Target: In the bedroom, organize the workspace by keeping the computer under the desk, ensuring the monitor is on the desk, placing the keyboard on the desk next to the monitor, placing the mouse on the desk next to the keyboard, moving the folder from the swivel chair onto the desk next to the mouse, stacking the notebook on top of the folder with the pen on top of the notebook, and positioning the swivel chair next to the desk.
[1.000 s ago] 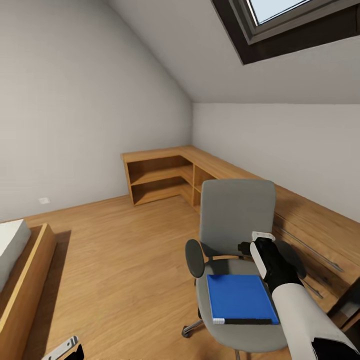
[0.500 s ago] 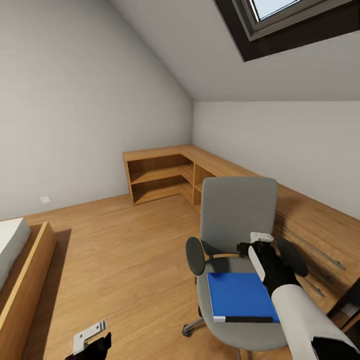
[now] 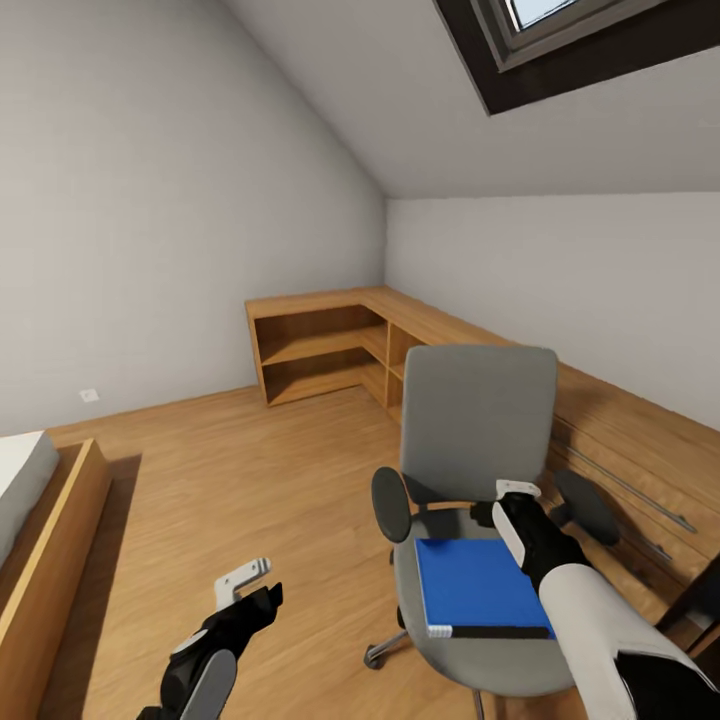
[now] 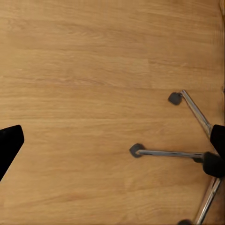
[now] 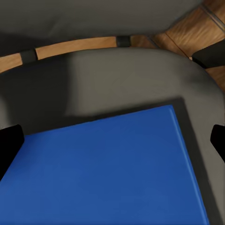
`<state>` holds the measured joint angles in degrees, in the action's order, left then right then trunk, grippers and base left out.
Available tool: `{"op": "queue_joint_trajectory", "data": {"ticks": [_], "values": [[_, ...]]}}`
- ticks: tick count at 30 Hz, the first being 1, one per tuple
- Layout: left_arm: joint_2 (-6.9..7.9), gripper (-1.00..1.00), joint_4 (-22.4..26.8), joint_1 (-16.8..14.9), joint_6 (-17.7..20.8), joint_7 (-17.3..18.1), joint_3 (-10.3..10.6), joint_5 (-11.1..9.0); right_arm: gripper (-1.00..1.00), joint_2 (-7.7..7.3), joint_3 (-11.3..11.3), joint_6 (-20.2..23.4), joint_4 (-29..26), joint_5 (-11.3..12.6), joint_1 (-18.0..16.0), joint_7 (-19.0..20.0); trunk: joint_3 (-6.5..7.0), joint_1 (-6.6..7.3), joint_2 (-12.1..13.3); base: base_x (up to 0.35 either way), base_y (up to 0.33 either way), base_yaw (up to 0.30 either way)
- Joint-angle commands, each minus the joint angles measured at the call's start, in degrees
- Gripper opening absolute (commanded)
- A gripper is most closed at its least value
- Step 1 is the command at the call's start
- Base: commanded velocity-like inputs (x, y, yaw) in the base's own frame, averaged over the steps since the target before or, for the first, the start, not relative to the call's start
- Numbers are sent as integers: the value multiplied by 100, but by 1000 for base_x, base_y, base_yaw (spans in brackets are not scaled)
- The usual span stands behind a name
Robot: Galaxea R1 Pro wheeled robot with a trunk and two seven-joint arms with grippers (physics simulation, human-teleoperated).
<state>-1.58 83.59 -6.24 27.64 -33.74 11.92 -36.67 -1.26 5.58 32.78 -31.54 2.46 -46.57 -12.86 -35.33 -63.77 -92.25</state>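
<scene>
The grey swivel chair [image 3: 478, 420] stands at the right of the head view, facing me. The bright blue folder [image 3: 478, 585] lies flat on its seat. My right gripper [image 3: 505, 500] hovers over the folder's far right corner, open. In the right wrist view its fingertips stand wide apart over the folder [image 5: 103, 173] and the grey seat [image 5: 122, 79]. My left gripper [image 3: 250, 585] hangs open over the wooden floor, left of the chair. The left wrist view looks down on the chair's chrome base [image 4: 173, 153] and casters. Desk, monitor, keyboard, mouse, notebook, pen and computer are out of view.
A low wooden shelf unit [image 3: 320, 345] runs along the far wall and behind the chair. A wood-framed bed [image 3: 40, 520] sits at the left. A dark edge [image 3: 700, 600] shows at the lower right. Open floor lies between bed and chair.
My left arm has come up and to the right into the head view, toward the chair. My right gripper has shifted slightly lower and left over the folder. The camera has tilted a little.
</scene>
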Motion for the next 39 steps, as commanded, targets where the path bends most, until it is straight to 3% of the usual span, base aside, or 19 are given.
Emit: {"op": "queue_joint_trajectory", "data": {"ticks": [1, 4, 7, 11, 30, 39], "values": [[-56, 100, 8, -51, 85, -50, -2, -51, 100, -6, 8, 6, 33, 31, -20, -21, -24, -22, -45, 0, 0, 0], [-121, 100, -75, -110, 197, -45, -14, -24, 100, -57, 40, -89, 92, 53, -43, 49, -78, -88, -165, 0, 0, 0], [-59, 100, -122, -129, 225, -43, -19, 15, 100, -103, 47, -466, 126, 55, -48, 294, -132, -154, -285, 0, 0, 0], [-45, 100, -150, -131, 212, -55, -15, 19, 100, -107, 40, -575, 107, 23, -45, 310, -204, -242, -446, 0, 0, 0], [5, 100, -158, -132, 169, -80, -14, 45, 100, -102, 46, -660, 94, 26, -39, 317, -545, -659, -1208, 0, 0, 0], [9, 100, -159, -132, 140, -61, -14, 18, 100, -113, 40, -684, 79, 19, -36, 329, -545, -659, -1208, 0, 0, 0]]}}
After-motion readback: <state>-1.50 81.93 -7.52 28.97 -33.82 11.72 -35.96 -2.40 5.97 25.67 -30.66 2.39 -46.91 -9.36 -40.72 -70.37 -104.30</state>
